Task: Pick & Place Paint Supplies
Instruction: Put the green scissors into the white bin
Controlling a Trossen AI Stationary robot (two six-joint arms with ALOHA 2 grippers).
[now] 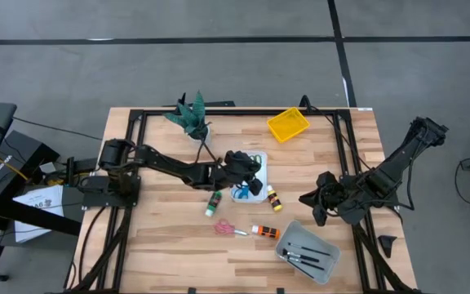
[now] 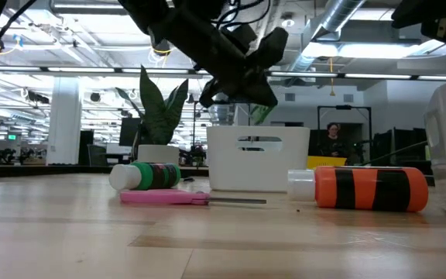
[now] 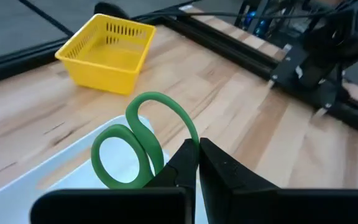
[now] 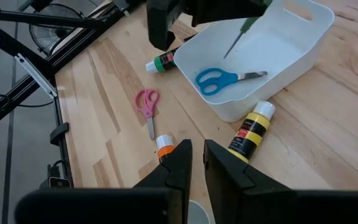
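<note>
The left gripper [image 3: 197,155] is holding green scissors [image 3: 143,140] above the white tray [image 4: 303,31]; blue scissors [image 4: 219,78] are lying inside, below it, while bottles and pink scissors [image 4: 146,106] are waiting outside.

Two matte black jointed arms with boxy bases trail black cables; each gripper [image 3: 197,163] carries two wedge-shaped dark fingers.

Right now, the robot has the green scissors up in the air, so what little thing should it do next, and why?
Probably lower a bit and let go. The left gripper is shut on the green scissors, hanging over the white tray, where the blue scissors already lie. The blades point down into the tray, so a short drop should land them inside.
</note>
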